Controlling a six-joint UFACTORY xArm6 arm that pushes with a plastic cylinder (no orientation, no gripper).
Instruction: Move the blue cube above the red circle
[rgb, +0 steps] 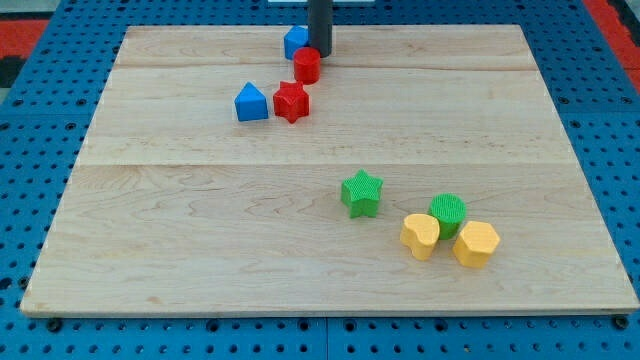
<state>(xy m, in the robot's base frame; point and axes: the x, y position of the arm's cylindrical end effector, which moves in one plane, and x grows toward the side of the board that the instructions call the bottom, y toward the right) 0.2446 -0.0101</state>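
rod's lower end, my tip (319, 53), sits at the view's top on the wooden counter (200, 250); no claw here, so nothing is held. blue cube (295, 42) touches the tip's left side. red circle (307, 66) lies just below the tip. red star (291, 101) and blue triangular block (251, 102) sit lower left.
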